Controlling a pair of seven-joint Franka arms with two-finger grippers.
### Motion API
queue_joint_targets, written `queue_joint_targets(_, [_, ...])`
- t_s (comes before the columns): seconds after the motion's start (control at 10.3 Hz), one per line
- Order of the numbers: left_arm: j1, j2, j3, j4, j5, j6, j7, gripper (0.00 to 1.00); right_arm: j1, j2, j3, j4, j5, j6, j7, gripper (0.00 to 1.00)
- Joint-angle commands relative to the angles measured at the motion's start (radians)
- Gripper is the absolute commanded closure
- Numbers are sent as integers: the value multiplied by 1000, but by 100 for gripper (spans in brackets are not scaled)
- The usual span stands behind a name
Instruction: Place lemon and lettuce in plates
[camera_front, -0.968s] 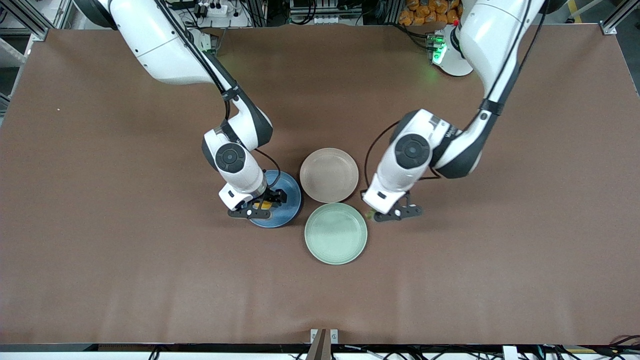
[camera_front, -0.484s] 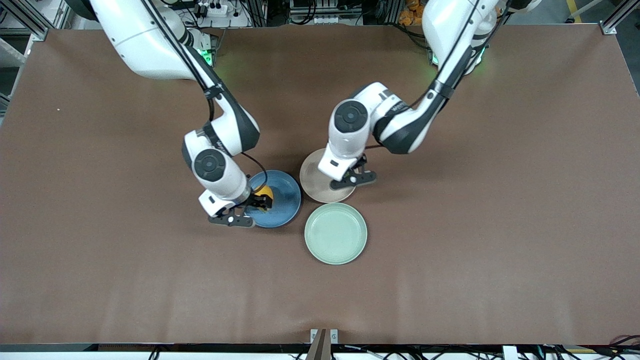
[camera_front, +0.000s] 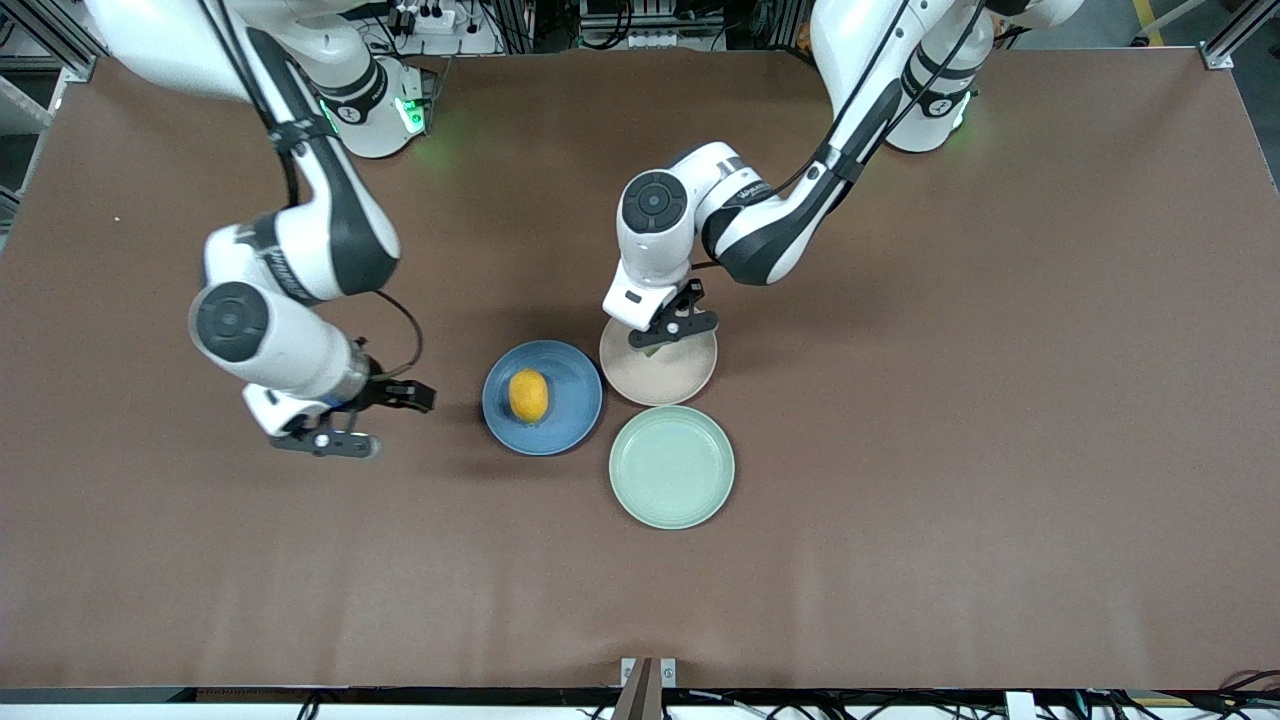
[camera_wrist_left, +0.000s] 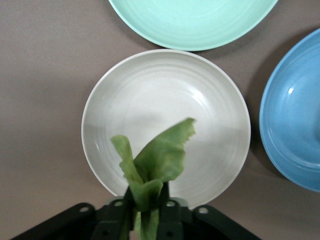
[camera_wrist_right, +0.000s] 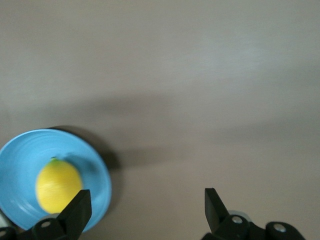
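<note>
Green lettuce (camera_wrist_left: 157, 162) pinched in left gripper (camera_wrist_left: 145, 210) over beige plate (camera_wrist_left: 210, 95); I centre, letting go now. Right gripper (camera_wrist_right: 145, 205) agape, empty, withdraws; lemon (camera_front: 528, 395) on blue plate (camera_front: 570, 375).

Table (camera_front: 900, 480) is showing a matt brown cloth-like cover, faintly creased; blue plate (camera_front: 570, 385) is looking glossy, glazed, catching highlights; beige-pink plate (camera_front: 690, 375) is showing smooth ringed glaze; mint plate (camera_front: 672, 467) is looking satin; lemon (camera_front: 528, 395) is looking smooth-skinned, dull yellow-orange; lettuce (camera_wrist_left: 157, 162) is looking ruffled, soft, matt; left hand (camera_wrist_left: 145, 220) and right hand (camera_wrist_right: 145, 207) are showing matt black plastic fingers.
</note>
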Motion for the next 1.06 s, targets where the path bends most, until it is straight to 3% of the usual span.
queue_joint_targets(0.0, [-4,7,1,0,29,-11,-12,0,-73,-84,-17,-49,10,-28,-111,0])
queue_joint_targets(0.29, [3,-2,9,5,29,-17,-12,0,-152,-142,-60,-48,8,-74,-235,0])
queue_joint_targets(0.68, [98,-27,15,6,45,-17,131,0,-227,-236,-60,-37,7,-163,-271,0])
queue_joint_targets(0.97, [193,-37,16,5,58,-18,258,0,-222,-253,-81,74,3,-321,-266,0])
